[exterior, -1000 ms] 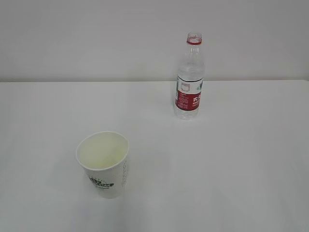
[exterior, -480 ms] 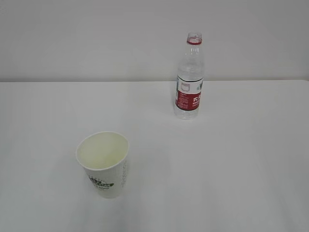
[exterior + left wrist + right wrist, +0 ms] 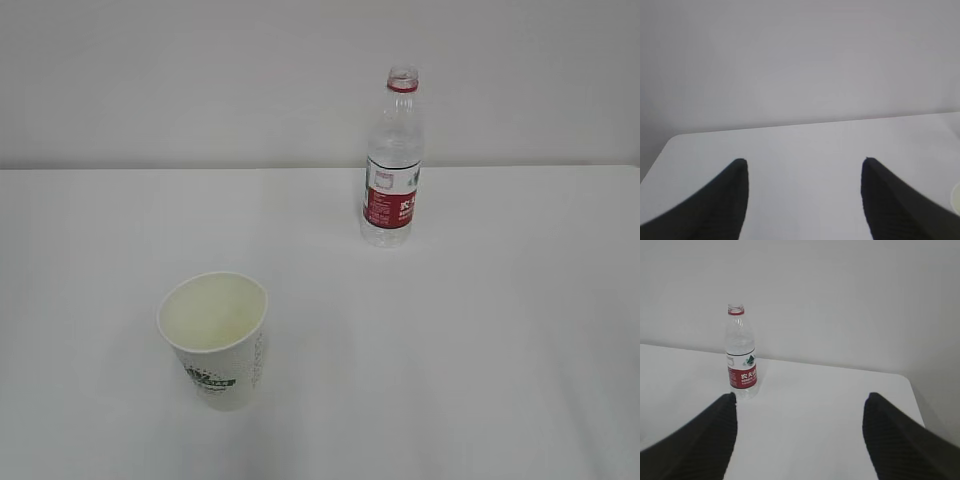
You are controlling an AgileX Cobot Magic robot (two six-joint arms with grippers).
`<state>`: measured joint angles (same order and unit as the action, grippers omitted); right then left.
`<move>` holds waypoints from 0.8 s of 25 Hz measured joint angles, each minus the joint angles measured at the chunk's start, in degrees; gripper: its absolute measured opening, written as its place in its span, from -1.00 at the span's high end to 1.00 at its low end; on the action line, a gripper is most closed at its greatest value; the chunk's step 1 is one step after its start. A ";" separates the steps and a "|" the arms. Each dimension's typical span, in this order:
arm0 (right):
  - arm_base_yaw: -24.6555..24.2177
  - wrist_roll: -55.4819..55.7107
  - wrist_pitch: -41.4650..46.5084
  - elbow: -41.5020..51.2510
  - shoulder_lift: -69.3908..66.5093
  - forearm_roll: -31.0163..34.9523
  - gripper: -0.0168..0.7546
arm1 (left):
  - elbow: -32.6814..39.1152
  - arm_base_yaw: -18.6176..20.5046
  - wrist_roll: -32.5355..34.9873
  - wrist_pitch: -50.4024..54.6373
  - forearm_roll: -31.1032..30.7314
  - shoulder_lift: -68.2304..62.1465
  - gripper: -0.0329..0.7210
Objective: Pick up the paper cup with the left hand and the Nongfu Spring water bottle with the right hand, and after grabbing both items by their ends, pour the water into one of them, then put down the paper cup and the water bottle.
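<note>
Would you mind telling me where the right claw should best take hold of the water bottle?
Grip the water bottle around its ribbed body, probably just above the red label, coming in level from the near side. It stands upright and uncapped, so a side-on grasp keeps it vertical. The right claw stands open, with nothing between.

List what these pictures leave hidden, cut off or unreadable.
- Paper cup: the left wrist view's right edge cuts off all but a pale sliver.
- Cup logo: too small to read in the exterior view.
- Nongfu Spring water bottle: water level unclear through the ribbed plastic.
- Both arms: outside the exterior view; only the left claw and right claw tips show.
</note>
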<state>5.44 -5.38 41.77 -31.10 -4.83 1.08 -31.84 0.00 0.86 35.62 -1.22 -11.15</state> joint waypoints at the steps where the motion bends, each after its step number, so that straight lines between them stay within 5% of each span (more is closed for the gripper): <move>1: 0.00 0.00 -0.72 0.00 -0.46 0.00 -0.57 | 0.00 -0.09 0.00 -0.76 0.00 -0.85 -0.45; 20: 0.00 -0.72 -9.55 0.00 -10.13 0.33 -0.57 | 0.00 0.00 0.00 -12.12 -1.30 -11.51 -0.45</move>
<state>5.44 -6.10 32.22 -31.10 -14.97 1.41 -31.84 0.00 0.86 23.50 -2.53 -22.66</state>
